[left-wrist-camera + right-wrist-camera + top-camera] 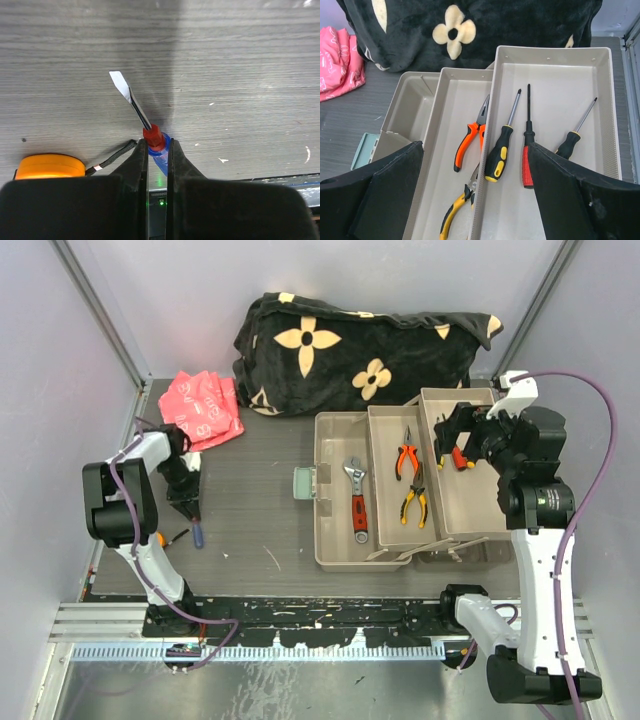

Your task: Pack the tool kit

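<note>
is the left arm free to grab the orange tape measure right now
Probably not yet. The orange tape measure lies just beside the left hand, but that hand is shut on a flat-blade screwdriver and would have to release it first.

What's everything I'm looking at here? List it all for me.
toolbox: one, beige, open, centre-right
wrench: one, red handle, left compartment
pliers: two, orange and yellow handles, middle tray
screwdrivers: three, two black-and-yellow-handled and one red-handled, right tray
blue screwdriver: one, red collar, between left fingers
tape measure: one, orange, by left fingers
blanket: one, black with cream flowers, behind toolbox
cloth: one, pink, back left
left fingers: pair, black, shut on blue screwdriver
right fingers: pair, black, open over right tray
</note>
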Available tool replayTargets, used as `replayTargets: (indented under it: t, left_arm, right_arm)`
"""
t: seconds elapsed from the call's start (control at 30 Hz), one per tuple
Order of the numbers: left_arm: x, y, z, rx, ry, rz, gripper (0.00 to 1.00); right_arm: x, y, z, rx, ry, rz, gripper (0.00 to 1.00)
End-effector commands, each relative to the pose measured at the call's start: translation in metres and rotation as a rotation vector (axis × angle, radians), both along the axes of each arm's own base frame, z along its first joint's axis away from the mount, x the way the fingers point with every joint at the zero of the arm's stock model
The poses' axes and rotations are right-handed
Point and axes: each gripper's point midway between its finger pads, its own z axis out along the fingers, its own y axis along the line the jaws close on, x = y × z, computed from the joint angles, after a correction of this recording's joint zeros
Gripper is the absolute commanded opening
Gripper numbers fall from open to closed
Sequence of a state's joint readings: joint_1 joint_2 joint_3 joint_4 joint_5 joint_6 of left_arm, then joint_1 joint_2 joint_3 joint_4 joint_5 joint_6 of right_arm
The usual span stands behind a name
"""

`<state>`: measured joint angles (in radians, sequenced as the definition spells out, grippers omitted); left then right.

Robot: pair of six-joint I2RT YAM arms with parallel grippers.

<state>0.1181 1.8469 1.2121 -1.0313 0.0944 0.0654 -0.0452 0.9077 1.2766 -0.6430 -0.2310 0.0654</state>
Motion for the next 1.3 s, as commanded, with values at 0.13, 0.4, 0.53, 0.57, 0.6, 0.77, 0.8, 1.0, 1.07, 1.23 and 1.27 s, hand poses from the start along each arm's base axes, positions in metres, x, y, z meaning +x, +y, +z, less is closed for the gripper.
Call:
replayTargets:
  t: [0.13, 0.4, 0.53, 0.57, 0.6, 0.77, 0.8, 1.0, 1.07, 1.23, 1.27]
  left_arm:
    - [0.059, -0.037, 0.092, -0.221, -0.260, -0.007, 0.00]
    - [0.089, -0.118, 0.212, -0.543, -0.636, -0.158, 0.00]
    - [0.083, -0.164, 0.269, -0.655, -0.809, -0.285, 0.00]
    - [0.079, -0.175, 0.281, -0.681, -0.838, -0.315, 0.00]
    - [0.076, -0.185, 0.292, -0.708, -0.864, -0.341, 0.00]
    - [0.054, -0.226, 0.329, -0.813, -0.921, -0.434, 0.00]
    - [0.050, -0.231, 0.332, -0.825, -0.923, -0.450, 0.00]
    - [0.029, -0.247, 0.332, -0.866, -0.898, -0.506, 0.00]
    - [0.024, -0.247, 0.329, -0.871, -0.888, -0.515, 0.00]
    - [0.012, -0.249, 0.321, -0.873, -0.860, -0.545, 0.00]
    - [0.010, -0.250, 0.320, -0.874, -0.858, -0.551, 0.00]
  right_arm:
    - [-0.006, 0.039, 0.026, 0.117, -0.094, 0.196, 0.90]
    - [-0.026, 0.112, 0.048, 0.396, -0.143, 0.569, 0.89]
    - [-0.030, 0.149, 0.048, 0.377, -0.120, 0.646, 0.87]
    - [-0.029, 0.160, 0.045, 0.362, -0.106, 0.659, 0.87]
    - [-0.027, 0.172, 0.040, 0.345, -0.089, 0.673, 0.87]
    - [-0.017, 0.225, 0.006, 0.275, -0.005, 0.724, 0.87]
    - [-0.015, 0.233, -0.002, 0.266, 0.012, 0.731, 0.86]
    - [-0.020, 0.282, -0.033, 0.208, 0.057, 0.778, 0.86]
    - [-0.019, 0.294, -0.039, 0.189, 0.065, 0.789, 0.86]
    - [-0.020, 0.316, -0.040, 0.164, 0.055, 0.808, 0.85]
    - [-0.021, 0.319, -0.039, 0.165, 0.052, 0.814, 0.85]
